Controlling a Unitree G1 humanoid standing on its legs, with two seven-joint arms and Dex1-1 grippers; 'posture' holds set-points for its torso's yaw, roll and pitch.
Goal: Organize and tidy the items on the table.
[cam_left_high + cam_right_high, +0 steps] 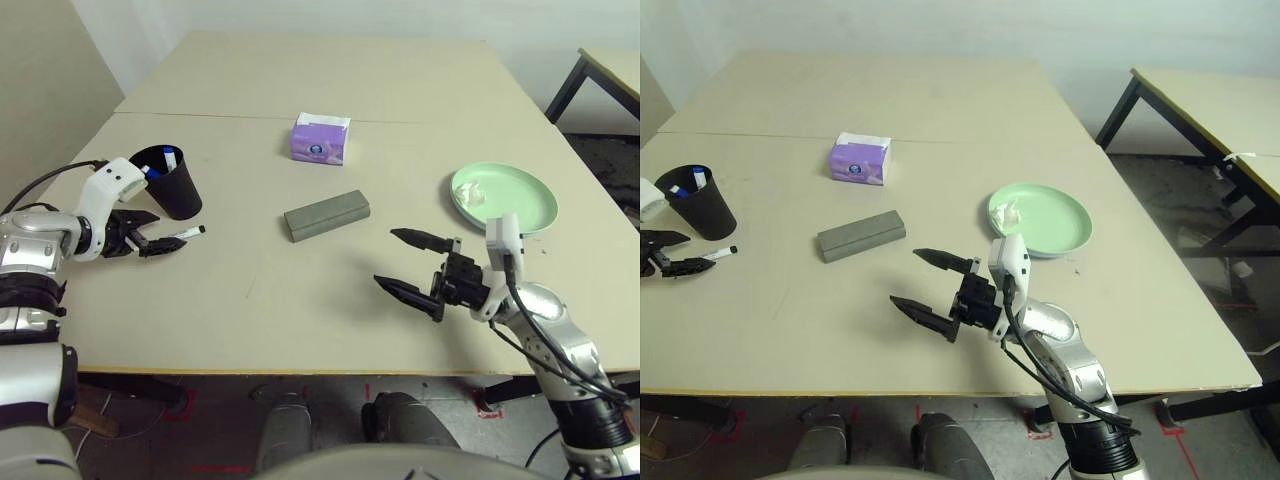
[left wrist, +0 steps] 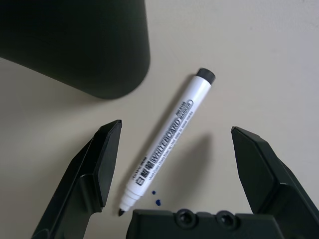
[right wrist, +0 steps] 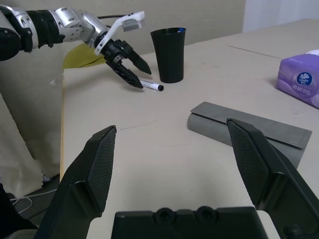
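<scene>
Right gripper [image 1: 418, 263], lower right of the head view, is hanging spread & empty. Left gripper [image 2: 174, 149] is straddling the whiteboard marker [image 2: 168, 149], jaws wide, beside the black cup [image 1: 170, 182] at mid-left. Marker's prob. light, stiff, slick plastic, apt to roll; best pinched mid-barrel.

We are seeing two silver, ribbed forearms with black joints. Each wrist is carrying a white camera housing, and black cables are running along both arms. The left gripper [image 1: 150, 240] and the right gripper [image 1: 410, 265] are showing two black, pointed fingers with textured inner pads. Two small screws are sitting in each black base.
</scene>
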